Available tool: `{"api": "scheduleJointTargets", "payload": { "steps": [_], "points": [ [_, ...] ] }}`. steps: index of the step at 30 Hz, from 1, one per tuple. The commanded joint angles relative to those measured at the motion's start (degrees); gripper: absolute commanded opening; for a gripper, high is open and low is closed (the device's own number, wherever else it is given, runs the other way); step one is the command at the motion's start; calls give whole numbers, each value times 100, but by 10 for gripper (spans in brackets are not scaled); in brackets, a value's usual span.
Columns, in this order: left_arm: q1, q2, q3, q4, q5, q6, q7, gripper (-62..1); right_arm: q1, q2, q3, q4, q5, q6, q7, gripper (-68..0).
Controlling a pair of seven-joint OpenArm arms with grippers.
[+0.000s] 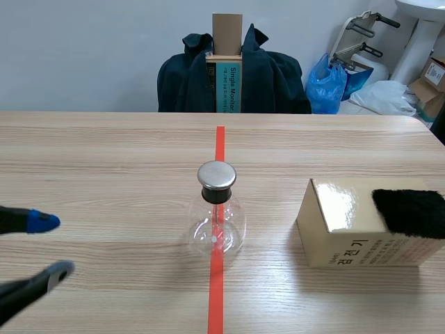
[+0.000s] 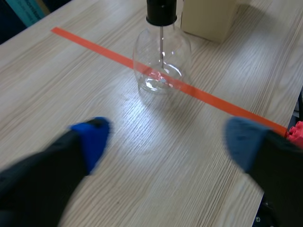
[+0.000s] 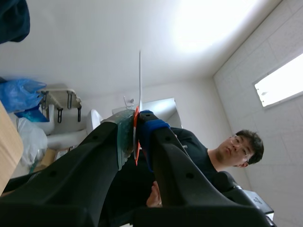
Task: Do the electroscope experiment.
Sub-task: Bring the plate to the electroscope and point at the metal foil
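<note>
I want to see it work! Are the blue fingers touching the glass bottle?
No, the left fingers stand open, clearly apart from the glass bottle.

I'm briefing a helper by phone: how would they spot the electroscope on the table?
On the wooden table, follow the orange-red tape line down its middle. Standing on it is a clear round-bellied glass flask with a black stopper and shiny metal disc on top; its neighbour, a tan cardboard box, is opaque and square-edged.

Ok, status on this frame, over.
Left tool open, short of electroscope. Right tool shut on thin rod, pointing up. Electroscope upright on tape line, untouched. Box with black cloth stands aside.
</note>
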Motion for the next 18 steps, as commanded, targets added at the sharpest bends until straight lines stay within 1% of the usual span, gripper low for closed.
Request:
{"api": "scheduleJointTargets", "payload": {
  "steps": [1, 2, 3, 8, 9, 12, 15, 18],
  "points": [
    [-439, 101, 225, -168, -74, -7, 13, -487, 52, 101, 15, 46, 87, -61, 122, -667],
    [-662, 155, 361, -297, -74, -7, 68, -567, 52, 101, 15, 46, 90, -61, 195, -667],
    [-898, 205, 522, -446, -72, -7, 129, -594, 52, 96, 15, 46, 105, -59, 271, -667],
    [-2140, 516, 1545, -1432, 170, -2, 142, -592, 52, 57, 9, 59, 256, -52, 680, -667],
    [-2363, 588, 1757, -1633, 186, 2, 138, -592, 52, 57, 2, 70, 258, -52, 702, -667],
    [-2959, 813, 2304, -2184, 251, 164, 114, -592, 52, 57, -44, 142, 299, -52, 693, -667],
    [-3348, 994, 2651, -2583, 282, 367, 90, -592, 52, 55, -107, 238, 407, -57, 671, -667],
    [-3534, 1097, 2817, -2806, 352, 514, -17, -592, 52, 55, -184, 380, 448, -61, 518, -667]
  ]
}}
